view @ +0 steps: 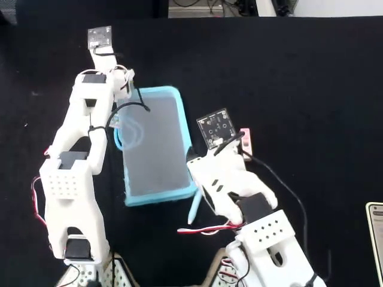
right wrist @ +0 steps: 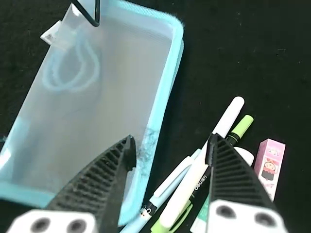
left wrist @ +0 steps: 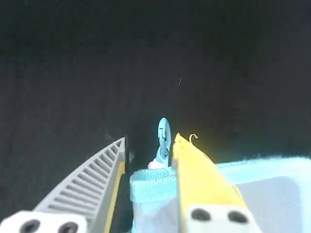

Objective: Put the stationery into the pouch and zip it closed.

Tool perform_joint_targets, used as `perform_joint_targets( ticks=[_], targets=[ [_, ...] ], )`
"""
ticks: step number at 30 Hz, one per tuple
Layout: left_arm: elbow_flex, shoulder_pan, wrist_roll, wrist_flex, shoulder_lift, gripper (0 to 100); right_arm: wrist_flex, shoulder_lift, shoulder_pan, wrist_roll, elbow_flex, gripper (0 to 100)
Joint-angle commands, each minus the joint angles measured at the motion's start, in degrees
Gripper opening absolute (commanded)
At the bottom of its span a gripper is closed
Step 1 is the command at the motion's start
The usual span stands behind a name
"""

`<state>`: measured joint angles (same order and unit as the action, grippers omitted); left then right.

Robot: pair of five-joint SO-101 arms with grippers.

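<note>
Right claw (right wrist: 170, 141) wide over pouch (right wrist: 97, 97) rim, pens (right wrist: 194, 179) just beside it on bench (right wrist: 252, 48) | left claw (left wrist: 148, 139) open astride zip pull (left wrist: 164, 136) | risk: I pinch mesh along with a pen, or scatter the pens.

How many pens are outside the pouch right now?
4 visible, bunched beside the pouch: a white pen, a green-tipped pen, a light blue pen and a green-and-white pen. The right gripper partly covers them, so more may be hidden.
</note>
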<state>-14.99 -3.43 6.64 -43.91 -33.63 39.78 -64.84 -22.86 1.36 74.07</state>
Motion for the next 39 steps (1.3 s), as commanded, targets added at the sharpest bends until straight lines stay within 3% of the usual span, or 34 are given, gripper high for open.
perform_joint_targets(
  ticks=[1, 16, 20, 25, 28, 34, 39],
  targets=[
    [-3.1, 0.4, -7.2, -9.9, 1.2, 16, -1.3, 0.3, -0.5, 0.0, -0.1, 24.0],
    [-17.5, 0.4, -8.7, -36.3, 0.5, 16, -1.3, 0.3, -0.5, -0.1, -0.2, 24.0],
    [-18.0, -0.9, -7.4, -37.5, 0.5, 16, -1.3, 0.3, -0.5, -0.1, -0.2, 24.0],
    [-18.0, -6.2, 6.9, -37.8, 0.9, 16, -1.3, 0.3, -0.5, 0.0, -0.2, 24.0],
    [-19.1, -9.1, 11.0, -39.0, 1.1, 16, -1.3, 0.3, -0.5, 0.0, -0.2, 24.0],
    [-26.8, -9.9, 10.5, -47.7, 0.5, 16, -1.3, 0.3, -0.5, 0.0, -0.2, 24.0],
    [-27.6, -7.5, 8.7, -48.6, 0.4, 16, -1.3, 0.3, -0.5, 0.0, -0.2, 24.0]
  ],
)
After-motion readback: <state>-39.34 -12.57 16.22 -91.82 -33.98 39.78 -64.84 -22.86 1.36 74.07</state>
